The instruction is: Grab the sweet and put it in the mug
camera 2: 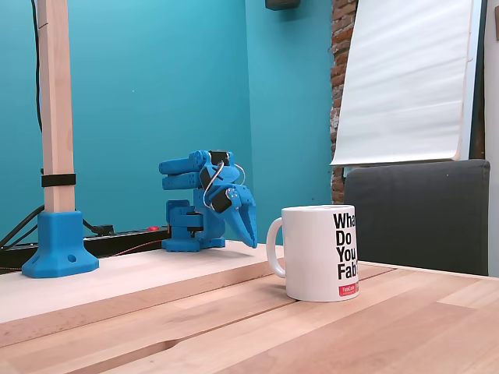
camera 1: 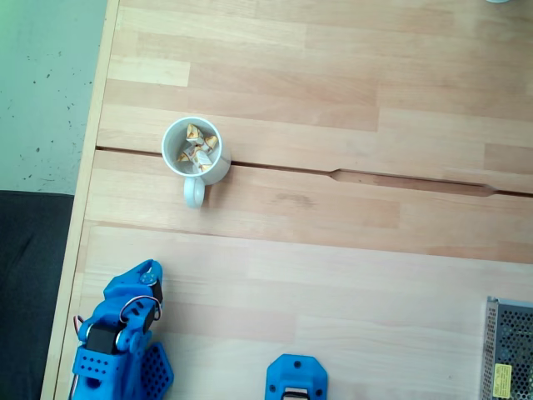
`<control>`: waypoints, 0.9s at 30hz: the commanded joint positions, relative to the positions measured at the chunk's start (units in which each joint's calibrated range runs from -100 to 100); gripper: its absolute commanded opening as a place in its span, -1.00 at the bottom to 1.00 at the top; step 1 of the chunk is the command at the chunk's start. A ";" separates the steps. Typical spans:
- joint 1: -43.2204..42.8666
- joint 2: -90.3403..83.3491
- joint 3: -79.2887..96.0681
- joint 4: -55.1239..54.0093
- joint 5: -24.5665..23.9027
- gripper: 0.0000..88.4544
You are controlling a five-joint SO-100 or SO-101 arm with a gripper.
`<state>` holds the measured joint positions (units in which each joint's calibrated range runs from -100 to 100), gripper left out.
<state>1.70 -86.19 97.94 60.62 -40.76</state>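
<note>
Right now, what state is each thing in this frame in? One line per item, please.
mug: upright on the table, handle toward the arm, holding several wrapped candies.
candies: heaped inside the mug; none seen lying on the table.
gripper: folded back near the arm's base, pointing down, holding nothing; jaws look closed.
table: bare wood around the mug.

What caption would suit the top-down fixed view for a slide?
White mug holding several wrapped sweets, blue arm's gripper parked apart from it.
</note>
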 commanded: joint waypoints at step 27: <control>-0.25 -9.16 1.17 0.19 0.20 -1.00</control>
<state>1.70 -95.00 98.48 60.78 -40.56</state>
